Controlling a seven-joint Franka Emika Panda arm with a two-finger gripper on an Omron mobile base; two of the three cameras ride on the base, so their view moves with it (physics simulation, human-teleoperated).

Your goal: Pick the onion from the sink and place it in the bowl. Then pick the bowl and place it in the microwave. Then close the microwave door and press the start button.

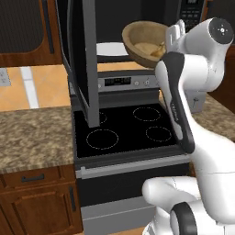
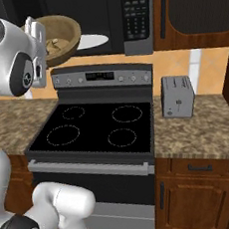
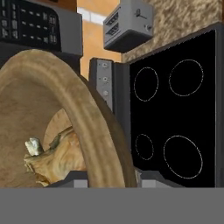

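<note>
One claw (image 1: 170, 42) clamps the thick rim of our wide tan wooden bowl (image 1: 143, 42), tilted yet cradling the yellowish onion (image 1: 157, 49), level with the dark microwave's (image 2: 101, 17) open cavity for loading.

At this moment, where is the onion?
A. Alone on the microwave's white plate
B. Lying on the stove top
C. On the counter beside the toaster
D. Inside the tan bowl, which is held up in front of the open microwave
D: the onion lies inside the bowl, which the gripper holds by its rim, raised above the stove before the microwave.
</note>
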